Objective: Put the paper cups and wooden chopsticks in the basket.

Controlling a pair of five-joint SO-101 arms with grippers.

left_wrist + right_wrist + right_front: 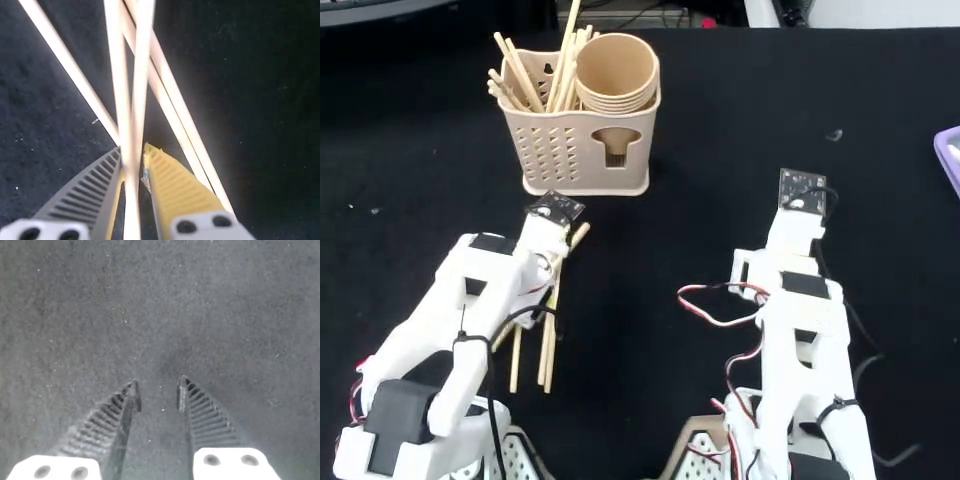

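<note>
Tan paper cups (pixel 617 70) and some wooden chopsticks (pixel 525 75) stand in the beige slotted plastic basket (pixel 575 150) near the far edge of the black surface (pixel 740 130). Left jaws clench loose chopsticks (pixel 140 75) toward the near-left corner; right jaws released, empty.

Even overhead light, black table (pixel 740 130) dark; chopsticks (pixel 141 75) glaring pale close up; right wrist view dim

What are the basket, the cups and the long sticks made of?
The basket looks like smooth beige plastic: it has stiff moulded walls with rows of neat slots. The cups look like matte tan paper, with thin rolled rims stacked inside each other. The chopsticks look like pale bare wood, maybe bamboo, dull and unpainted.
</note>
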